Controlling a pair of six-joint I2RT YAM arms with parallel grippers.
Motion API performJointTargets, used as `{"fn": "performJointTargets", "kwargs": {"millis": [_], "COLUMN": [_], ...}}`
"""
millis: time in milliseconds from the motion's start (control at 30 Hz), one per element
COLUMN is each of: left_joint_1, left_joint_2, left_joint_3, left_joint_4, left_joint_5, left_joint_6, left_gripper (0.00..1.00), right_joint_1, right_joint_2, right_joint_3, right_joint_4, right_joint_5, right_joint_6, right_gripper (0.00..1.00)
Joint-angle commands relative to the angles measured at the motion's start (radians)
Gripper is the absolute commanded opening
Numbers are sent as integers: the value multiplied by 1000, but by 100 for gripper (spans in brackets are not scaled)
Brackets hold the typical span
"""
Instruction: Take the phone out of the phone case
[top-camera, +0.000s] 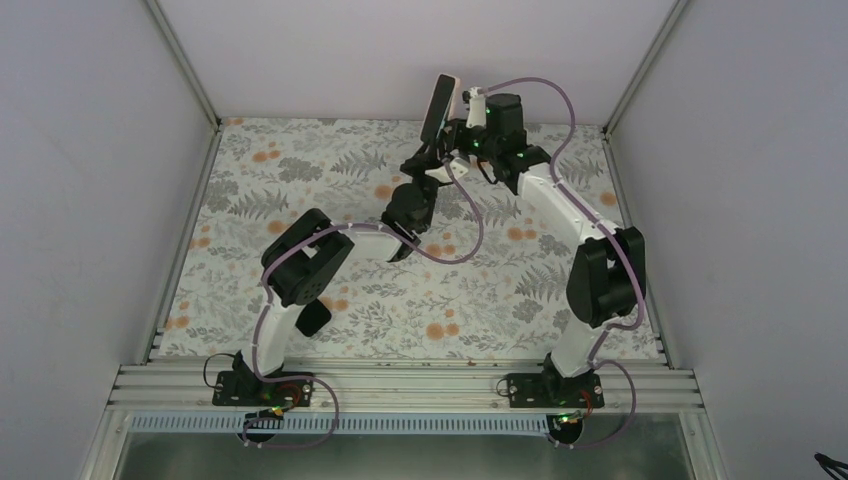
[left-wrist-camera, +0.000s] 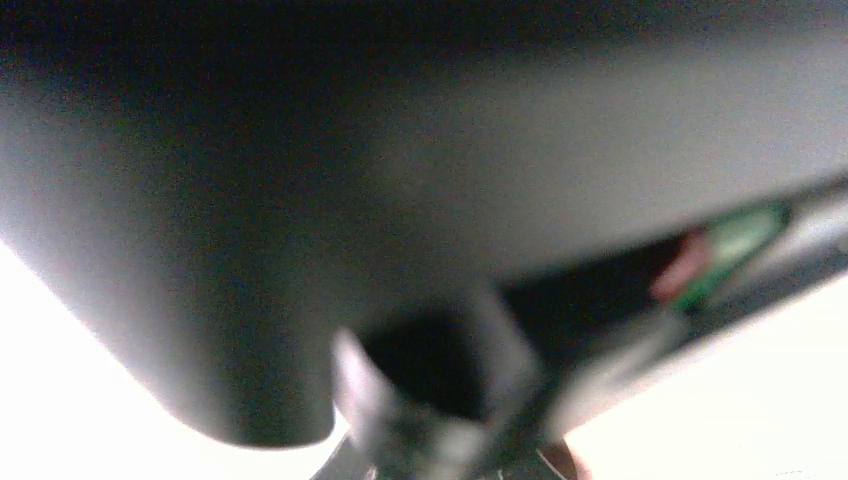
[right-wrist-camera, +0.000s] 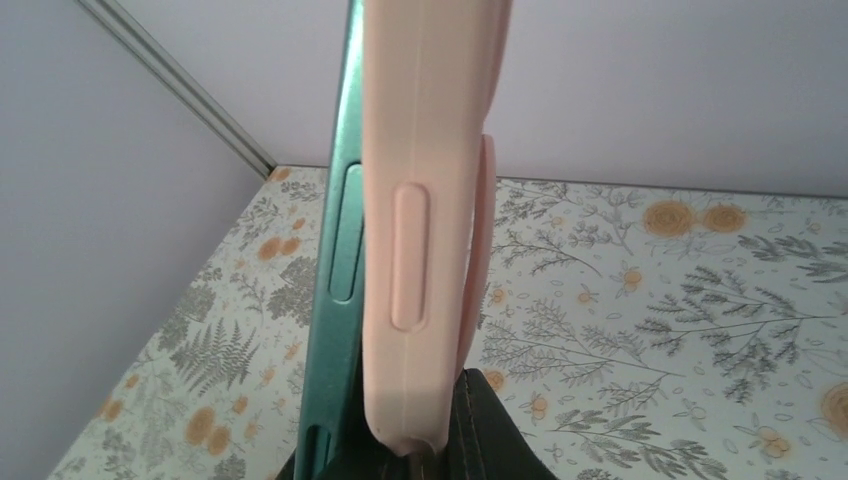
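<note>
In the top view the dark phone (top-camera: 437, 108) stands upright in the air at the back of the table, with the pink phone case (top-camera: 453, 92) showing as a thin rim on its right. In the right wrist view the teal phone edge (right-wrist-camera: 340, 260) sits beside the pink case (right-wrist-camera: 430, 200), parted from it along this side. My right gripper (right-wrist-camera: 420, 452) is shut on the case's lower end and also shows in the top view (top-camera: 463, 135). My left gripper (top-camera: 428, 158) reaches the phone's lower end from below. Its own view is blurred; a dark surface (left-wrist-camera: 300, 200) fills it.
The floral table cover (top-camera: 300, 200) lies below, with white walls and metal frame posts (top-camera: 190, 75) around it. The purple cables (top-camera: 470, 235) loop between the two arms. The left arm's elbow (top-camera: 305, 260) stands over the table's left middle.
</note>
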Motion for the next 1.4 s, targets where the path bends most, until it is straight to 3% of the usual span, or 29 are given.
{"fn": "performJointTargets", "kwargs": {"millis": [0,267,467,567,800,967,1100,1233,1367], "left_joint_1": [24,16,4,-2,-64,-172,-259,-334,-380], "left_joint_2": [1,-200,-386,-425,-554,-525,-503,-488,-431], "left_joint_3": [52,-133,-177,-198,-465,-491,-547,-613,-651], "left_joint_4": [62,-74,-454,-575,-522,-762,-846,-902,-916], "left_joint_5": [-30,-24,18,-12,-115,-268,-313,-302,-296], "left_joint_6": [63,57,-77,-55,144,141,134,102,69], "left_gripper": [4,2,2,2,2,2,2,3,3], "right_joint_1": [45,2,-42,-94,-208,-268,-268,-275,-292], "right_joint_2": [-37,-72,-54,-76,-62,16,90,-17,-69], "right_joint_3": [-54,-219,-242,-217,-126,-6,-69,-269,-349], "right_joint_4": [-114,7,37,-36,-317,-661,-988,-928,-932], "right_joint_5": [-4,356,510,439,243,-129,-425,-330,-241], "right_joint_6": [-177,-479,-580,-548,-504,-544,-729,-778,-811], "right_gripper": [3,3,3,3,3,3,4,4,4]}}
